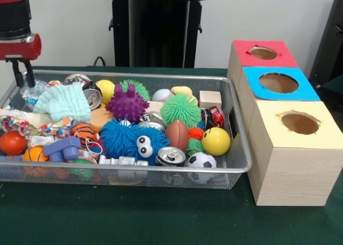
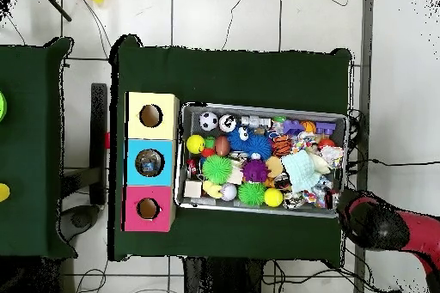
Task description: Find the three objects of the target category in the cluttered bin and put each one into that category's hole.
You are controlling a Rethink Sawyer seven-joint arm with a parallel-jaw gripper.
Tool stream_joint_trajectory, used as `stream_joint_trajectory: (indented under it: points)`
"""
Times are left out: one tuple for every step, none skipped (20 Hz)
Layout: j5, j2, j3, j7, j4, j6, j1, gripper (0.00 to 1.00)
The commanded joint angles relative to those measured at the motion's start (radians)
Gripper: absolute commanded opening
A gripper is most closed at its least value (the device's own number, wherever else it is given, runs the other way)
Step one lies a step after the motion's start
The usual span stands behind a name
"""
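The wire-mesh bin (image 1: 236, 128) is full of toys; it also shows in the overhead view (image 2: 262, 106). My gripper (image 1: 25, 84) hangs at the bin's far left corner, nearly closed and empty, just above the clutter. In the overhead view only the red arm head (image 2: 376, 223) shows, by the bin's lower right corner. One wrinkly clear bottle (image 1: 32, 94) with a bit of blue lies right below the fingertips, partly under a mint knitted cloth (image 1: 64, 102). I cannot pick out the other bottles. The red-faced hole (image 1: 263, 53) is the farthest one on the wooden box; it also shows in the overhead view (image 2: 148, 209).
Blue-faced hole (image 1: 278, 83) and yellow-faced hole (image 1: 300, 123) stand beside the red one. Shiny cans (image 1: 170, 156) (image 1: 92, 96), spiky balls (image 1: 127, 104) (image 1: 181, 109), a blue furry toy (image 1: 128, 140), a wooden block (image 1: 210, 99) and several small balls fill the bin.
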Motion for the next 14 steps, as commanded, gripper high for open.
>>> stream_joint_trajectory:
  points:
    - [-0.044,-0.026,-0.009,-0.216,0.04,0.094,0.018,0.0]
    - [-0.045,-0.029,-0.009,-0.217,0.041,0.097,0.019,0.0]
    - [-0.045,-0.03,-0.009,-0.215,0.042,0.095,0.022,0.0]
    - [-0.046,-0.031,-0.009,-0.212,0.042,0.094,0.025,0.0]
    - [-0.039,-0.028,-0.006,-0.208,0.047,0.093,0.023,0.0]
    - [-0.025,-0.034,0.001,-0.205,0.054,0.099,0.021,0.0]
    - [-0.01,-0.04,0.008,-0.203,0.062,0.105,0.019,0.0]
    - [0.007,-0.059,0.02,-0.193,0.077,0.104,0.018,0.0]
    - [0.034,-0.077,0.032,-0.187,0.092,0.115,0.013,0.0]
    - [0.054,-0.101,0.042,-0.18,0.105,0.123,0.015,0.0]
    - [0.071,-0.116,0.051,-0.18,0.112,0.133,0.016,0.0]
    - [0.089,-0.131,0.059,-0.181,0.12,0.144,0.016,0.0]
    - [0.104,-0.141,0.066,-0.183,0.123,0.152,0.017,0.0]
    - [0.116,-0.155,0.074,-0.184,0.132,0.152,0.015,0.0]
